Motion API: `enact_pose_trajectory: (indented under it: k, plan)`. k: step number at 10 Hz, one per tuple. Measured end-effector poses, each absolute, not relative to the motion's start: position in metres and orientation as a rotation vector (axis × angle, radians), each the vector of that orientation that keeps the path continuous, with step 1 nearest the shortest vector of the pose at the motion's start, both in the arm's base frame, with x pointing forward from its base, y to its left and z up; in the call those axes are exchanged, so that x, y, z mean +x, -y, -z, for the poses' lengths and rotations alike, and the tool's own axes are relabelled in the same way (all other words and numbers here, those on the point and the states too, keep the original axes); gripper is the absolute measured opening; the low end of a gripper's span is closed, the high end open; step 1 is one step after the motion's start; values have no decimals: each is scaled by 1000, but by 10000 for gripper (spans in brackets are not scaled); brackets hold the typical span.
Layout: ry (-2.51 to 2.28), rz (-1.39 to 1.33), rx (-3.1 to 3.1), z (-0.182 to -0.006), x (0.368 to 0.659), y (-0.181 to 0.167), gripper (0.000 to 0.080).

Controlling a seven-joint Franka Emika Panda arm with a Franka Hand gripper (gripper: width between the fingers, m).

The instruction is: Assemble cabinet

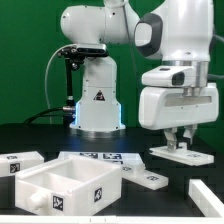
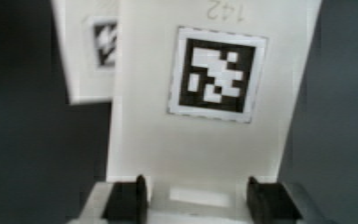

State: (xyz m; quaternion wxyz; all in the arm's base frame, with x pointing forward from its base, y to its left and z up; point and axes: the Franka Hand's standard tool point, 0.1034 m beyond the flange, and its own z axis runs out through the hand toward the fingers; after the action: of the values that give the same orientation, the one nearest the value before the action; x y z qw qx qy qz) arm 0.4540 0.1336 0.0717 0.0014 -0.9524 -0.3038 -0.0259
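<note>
The cabinet (image 1: 62,190) is a white open box with tag markers, standing at the front on the exterior view's left. My gripper (image 1: 178,142) hangs low at the exterior view's right, holding a flat white panel (image 1: 180,152) above the black table. In the wrist view the gripper (image 2: 199,197) has its two dark fingers (image 2: 133,196) on either side of the raised grip on top of that tagged panel (image 2: 211,80), shut on the grip. A second tagged panel (image 2: 91,50) lies just beyond it.
Loose white panels lie around: one at the exterior view's left (image 1: 20,162), one in the middle (image 1: 148,177), one at the front right (image 1: 206,191). The marker board (image 1: 98,157) lies behind the cabinet. The robot pedestal (image 1: 97,103) stands at the back.
</note>
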Motion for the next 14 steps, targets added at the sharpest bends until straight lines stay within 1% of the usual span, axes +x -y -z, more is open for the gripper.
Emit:
enact_pose_trajectory:
  k: [1,2,4,5,7,9,10,13,14]
  plan:
    - [964,101,-2979,-65,434,-135,261]
    - [976,129,-2966,-59,421,-138,261]
    - [974,116,-2969,-60,424,-137,261]
    - [993,115,-2962,-56,423,-137,261]
    - [1101,117,-2912,-35,417,-139,261]
    - [1106,119,-2900,-20,414,-140,261]
    - [1101,148,-2896,-16,415,-142,261]
    - [1093,164,-2897,-16,417,-142,261]
    - [1132,126,-2890,-18,416,-136,356]
